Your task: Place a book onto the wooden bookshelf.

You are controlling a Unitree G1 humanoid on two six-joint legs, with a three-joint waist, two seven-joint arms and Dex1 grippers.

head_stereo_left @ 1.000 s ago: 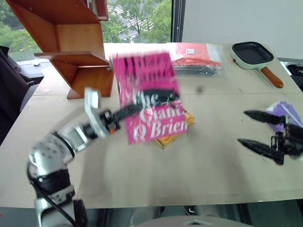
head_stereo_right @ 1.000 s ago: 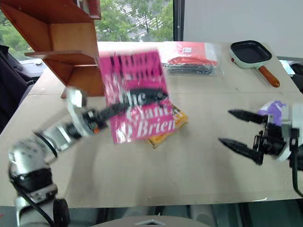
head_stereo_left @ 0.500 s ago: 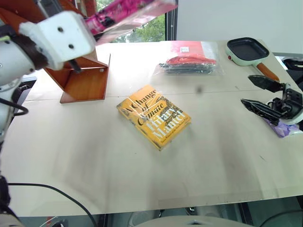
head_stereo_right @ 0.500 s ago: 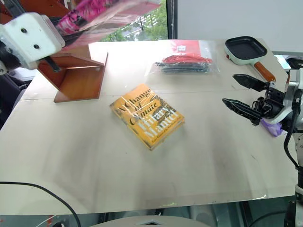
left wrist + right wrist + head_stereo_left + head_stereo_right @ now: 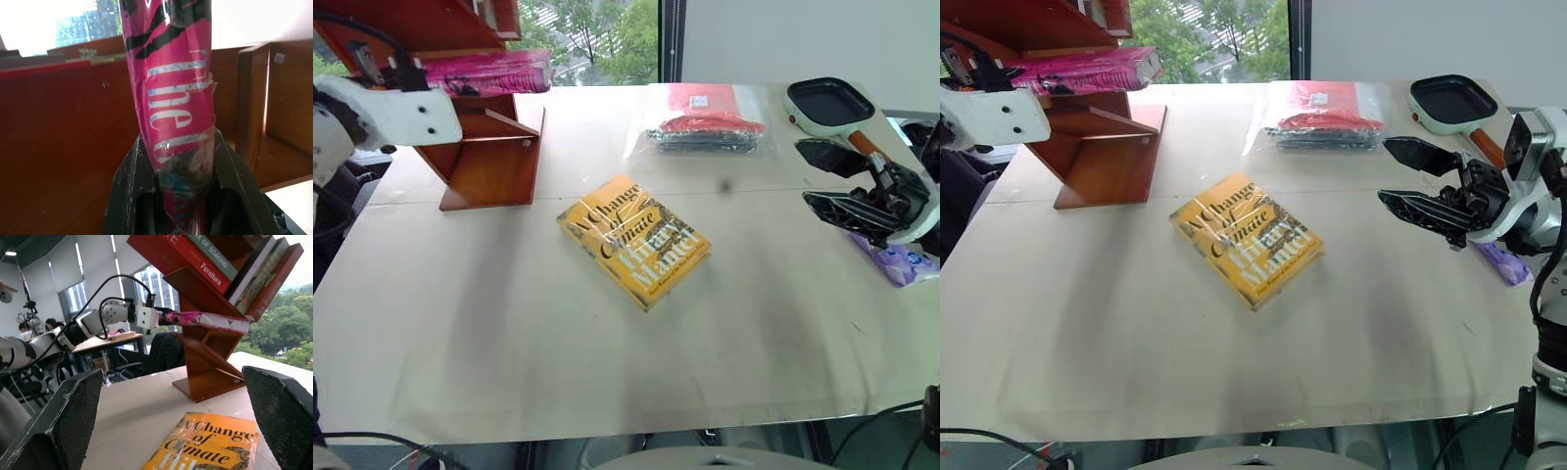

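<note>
While left claw (image 5: 178, 196) pinches book (image 5: 487, 73) — right claw (image 5: 1417, 179) agape.

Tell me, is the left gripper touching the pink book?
Touching. In the left wrist view, the left gripper has both black fingers pressed against the pink book.

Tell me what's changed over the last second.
The left gripper, shut on the pink book, carried it up from above the table to the wooden bookshelf, laying it flat there. The open right gripper rose. The yellow book, frying pan and bagged items stayed put.
</note>
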